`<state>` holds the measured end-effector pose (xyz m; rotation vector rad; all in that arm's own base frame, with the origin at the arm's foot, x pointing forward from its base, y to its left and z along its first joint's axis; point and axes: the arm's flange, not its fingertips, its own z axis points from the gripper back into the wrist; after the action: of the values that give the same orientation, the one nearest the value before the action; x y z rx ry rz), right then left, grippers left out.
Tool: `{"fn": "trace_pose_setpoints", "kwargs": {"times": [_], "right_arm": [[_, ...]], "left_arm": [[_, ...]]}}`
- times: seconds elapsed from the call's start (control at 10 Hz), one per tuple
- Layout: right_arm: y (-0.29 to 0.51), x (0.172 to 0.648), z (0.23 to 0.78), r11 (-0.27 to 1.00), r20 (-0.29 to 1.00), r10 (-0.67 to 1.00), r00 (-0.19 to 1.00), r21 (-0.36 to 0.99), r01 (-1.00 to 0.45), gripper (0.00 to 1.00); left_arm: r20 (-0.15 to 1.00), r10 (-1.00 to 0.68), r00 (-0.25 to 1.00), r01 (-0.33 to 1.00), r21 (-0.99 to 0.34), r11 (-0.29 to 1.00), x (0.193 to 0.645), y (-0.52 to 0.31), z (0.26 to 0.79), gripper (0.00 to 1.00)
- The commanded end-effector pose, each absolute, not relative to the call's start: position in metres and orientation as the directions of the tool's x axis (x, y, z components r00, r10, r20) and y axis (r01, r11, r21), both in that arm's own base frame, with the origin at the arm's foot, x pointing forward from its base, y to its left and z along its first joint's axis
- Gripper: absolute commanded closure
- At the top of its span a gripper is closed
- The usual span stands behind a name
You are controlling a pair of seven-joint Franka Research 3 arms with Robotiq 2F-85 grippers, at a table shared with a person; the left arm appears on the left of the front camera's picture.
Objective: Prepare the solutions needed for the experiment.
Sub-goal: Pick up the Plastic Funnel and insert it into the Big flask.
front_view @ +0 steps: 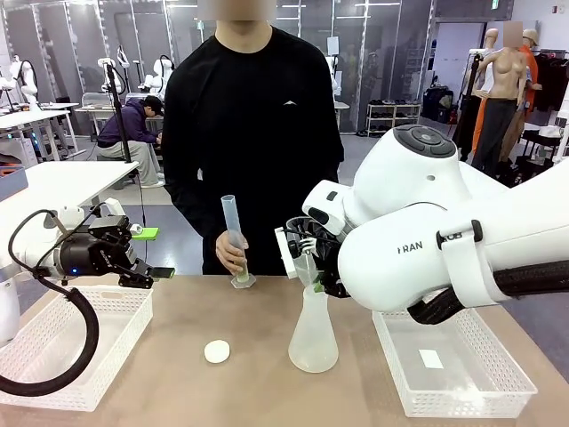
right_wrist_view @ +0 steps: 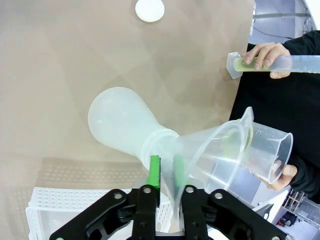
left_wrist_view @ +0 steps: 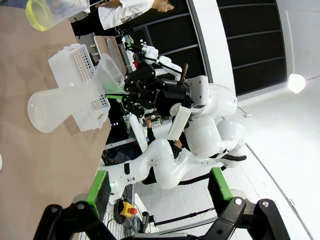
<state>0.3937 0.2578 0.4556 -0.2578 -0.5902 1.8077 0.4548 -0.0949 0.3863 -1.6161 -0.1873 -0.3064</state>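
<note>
The solutions show as a shallow yellow-green layer [front_view: 242, 277] [right_wrist_view: 244, 64] at the bottom of a clear measuring cylinder [front_view: 232, 233]. The person's hand [front_view: 233, 256] holds that cylinder upright on the table's far side. A translucent conical flask [front_view: 313, 336] [right_wrist_view: 120, 122] stands mid-table with a clear funnel [right_wrist_view: 212, 150] [left_wrist_view: 109, 75] in its neck. My right gripper [front_view: 311, 264] [right_wrist_view: 167, 172] sits at the funnel's stem, its green pads a little apart around it. The person's other hand tips an empty clear beaker [right_wrist_view: 267, 152] against the funnel's mouth. My left gripper [front_view: 149, 269] [left_wrist_view: 159, 187] hovers open over the left basket, holding nothing.
A small white round cap [front_view: 216, 351] [right_wrist_view: 149, 10] lies on the table left of the flask. White mesh baskets stand at the front left [front_view: 53, 369] and front right [front_view: 480, 396]. My bulky right arm [front_view: 444, 240] hangs over the right half of the table.
</note>
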Motion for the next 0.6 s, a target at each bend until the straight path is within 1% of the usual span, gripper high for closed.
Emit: {"fn": "trace_pose_setpoints", "kwargs": {"times": [0.0,0.1,0.2,0.3,0.4,0.5], "right_arm": [[0.2547,0.3932,0.4516,-0.231,0.126,0.931,-0.342,-0.522,-0.821,0.62],[0.254,0.392,0.4504,-0.227,0.125,0.933,-0.337,-0.523,-0.822,0.73],[0.2536,0.3909,0.4493,-0.223,0.127,0.934,-0.334,-0.523,-0.823,0.44],[0.2532,0.3897,0.4481,-0.217,0.127,0.936,-0.329,-0.527,-0.822,0.55],[0.2538,0.3881,0.4467,-0.218,0.126,0.935,-0.33,-0.529,-0.82,0.26],[0.2551,0.3859,0.4457,-0.223,0.122,0.935,-0.333,-0.526,-0.821,0.36]], "left_arm": [[0.312,-0.061,0.948,0.308,-0.949,-0.07,0.4552,-0.0956,0.3875,0.0],[0.312,-0.061,0.948,0.308,-0.949,-0.07,0.4552,-0.0956,0.3875,0.0],[0.312,-0.061,0.948,0.308,-0.949,-0.07,0.4552,-0.0956,0.3875,0.0],[0.312,-0.061,0.948,0.308,-0.949,-0.07,0.4552,-0.0956,0.3875,0.0],[0.312,-0.061,0.948,0.308,-0.949,-0.07,0.4552,-0.0956,0.3875,0.0],[0.312,-0.061,0.948,0.308,-0.949,-0.07,0.4552,-0.0956,0.3875,0.0]]}}
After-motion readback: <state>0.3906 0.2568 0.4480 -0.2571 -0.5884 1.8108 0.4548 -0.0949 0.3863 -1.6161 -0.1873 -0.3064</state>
